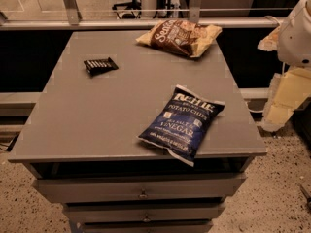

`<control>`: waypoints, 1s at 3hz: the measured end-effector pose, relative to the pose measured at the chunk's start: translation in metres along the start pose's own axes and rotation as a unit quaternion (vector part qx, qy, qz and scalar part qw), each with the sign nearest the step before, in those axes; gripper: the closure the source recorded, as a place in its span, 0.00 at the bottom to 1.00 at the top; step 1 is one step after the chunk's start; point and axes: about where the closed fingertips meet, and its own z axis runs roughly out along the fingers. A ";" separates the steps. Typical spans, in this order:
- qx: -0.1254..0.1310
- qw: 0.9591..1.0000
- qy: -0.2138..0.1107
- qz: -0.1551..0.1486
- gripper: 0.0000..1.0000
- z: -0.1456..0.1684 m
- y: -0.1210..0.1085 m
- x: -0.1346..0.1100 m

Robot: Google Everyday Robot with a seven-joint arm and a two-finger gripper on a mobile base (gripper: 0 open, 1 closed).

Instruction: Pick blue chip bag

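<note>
The blue chip bag (182,124) lies flat on the grey table top (97,110), near the front right corner. It is glossy dark blue with white lettering, and its lower end reaches slightly over the front edge. My arm's white housing (297,30) stands at the right edge of the view. My gripper (281,106) hangs below it as pale yellowish parts, off the table's right side and well clear of the bag. It holds nothing that I can see.
A brown and tan chip bag (181,37) lies at the table's back right. A small black ribbed packet (100,65) lies at the back left. Drawers (141,188) sit under the top. A rail (146,23) runs behind the table.
</note>
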 end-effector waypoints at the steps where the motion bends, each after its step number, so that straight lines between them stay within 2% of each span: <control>1: 0.000 1.000 0.000 0.000 0.00 0.000 0.000 0.000; 2: -0.009 1.000 -0.007 -0.009 0.00 0.016 -0.007 -0.008; 3: -0.038 0.998 -0.040 -0.028 0.00 0.056 -0.022 -0.036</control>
